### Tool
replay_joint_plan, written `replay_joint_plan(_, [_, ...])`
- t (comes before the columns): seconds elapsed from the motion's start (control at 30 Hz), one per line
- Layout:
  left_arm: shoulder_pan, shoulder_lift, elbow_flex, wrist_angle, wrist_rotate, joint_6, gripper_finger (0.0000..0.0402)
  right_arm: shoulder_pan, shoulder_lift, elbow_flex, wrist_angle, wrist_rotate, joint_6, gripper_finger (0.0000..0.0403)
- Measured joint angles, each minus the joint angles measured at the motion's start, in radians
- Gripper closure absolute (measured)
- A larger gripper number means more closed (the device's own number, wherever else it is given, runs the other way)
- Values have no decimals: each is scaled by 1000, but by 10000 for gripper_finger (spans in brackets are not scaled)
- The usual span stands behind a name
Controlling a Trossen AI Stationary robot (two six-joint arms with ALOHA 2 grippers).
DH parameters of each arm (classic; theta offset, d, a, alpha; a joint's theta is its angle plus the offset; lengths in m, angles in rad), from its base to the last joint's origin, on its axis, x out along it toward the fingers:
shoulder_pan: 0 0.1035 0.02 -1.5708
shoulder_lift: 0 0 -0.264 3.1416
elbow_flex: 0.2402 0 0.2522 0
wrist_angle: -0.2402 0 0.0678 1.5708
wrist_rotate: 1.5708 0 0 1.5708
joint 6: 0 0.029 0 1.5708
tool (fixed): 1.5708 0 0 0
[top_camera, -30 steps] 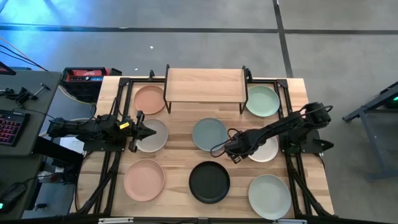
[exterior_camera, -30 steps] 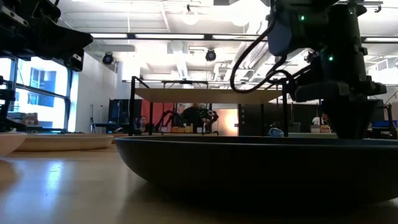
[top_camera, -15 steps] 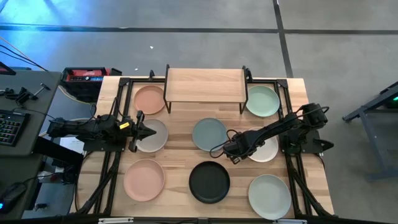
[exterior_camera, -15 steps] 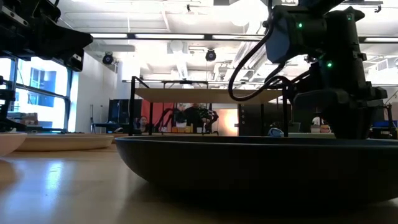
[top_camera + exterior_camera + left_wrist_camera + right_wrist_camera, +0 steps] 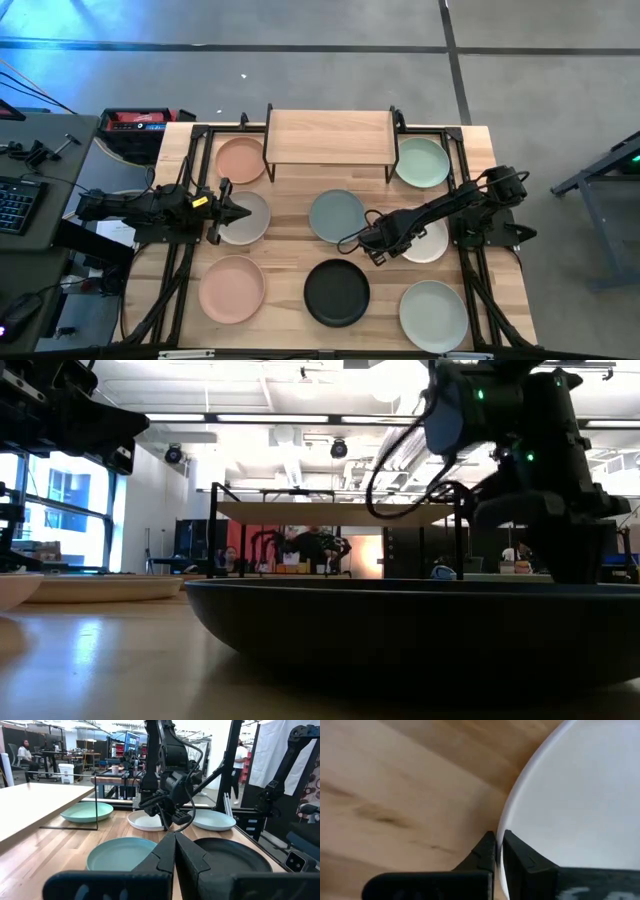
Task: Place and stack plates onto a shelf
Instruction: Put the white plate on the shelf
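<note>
Working the right gripper [image 5: 381, 239] down at the left rim of the white plate [image 5: 428, 240], I have its two fingers [image 5: 487, 851] drawn nearly together with the rim's edge running between them — pinched on it, I judge, though so close up I can't be sure the pads truly bite. That plate lies flat on the tabletop [image 5: 290, 205], right of centre and just beside the grey-blue plate [image 5: 337, 215].

As for progress, nothing is done. The shelf [image 5: 329, 136] stands at the far middle of the table with its wooden top bare, and all eight plates lie singly on the tabletop:
- peach plate [image 5: 241, 160] at the shelf's left end, a second peach plate [image 5: 231, 289] at the near left
- grey plate [image 5: 245, 218] on the left, under the tip of the left gripper [image 5: 238, 212]
- black plate [image 5: 337, 293] at the near centre
- pale green plate [image 5: 422, 162] at the shelf's right end, another pale green plate [image 5: 434, 314] at the near right

So the white one looks to be the first to go, with seven more to follow and the stacking to come — the shelf seems wide enough for only two side by side.

My left gripper waits over the grey plate's left rim, fingers pressed together and grasping nothing.
</note>
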Motion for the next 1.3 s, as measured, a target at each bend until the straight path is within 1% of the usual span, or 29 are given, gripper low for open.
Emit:
replay_joint_plan(0.3, [0, 0, 0, 0, 0, 0, 401, 2, 0, 118, -55, 37, 17, 403])
replay_joint_plan(0.77, [0, 0, 0, 0, 0, 2, 401, 3, 0, 355, -219, 125, 12, 402])
replay_joint_plan(0.97, [0, 0, 0, 0, 0, 3, 401, 2, 0, 446, -244, 139, -30, 403])
replay_joint_plan(1.07, [0, 0, 0, 0, 0, 0, 401, 3, 0, 488, -251, 162, -52, 403])
replay_joint_plan(1.3, [0, 0, 0, 0, 0, 0, 401, -3, 0, 615, -250, 173, -163, 403])
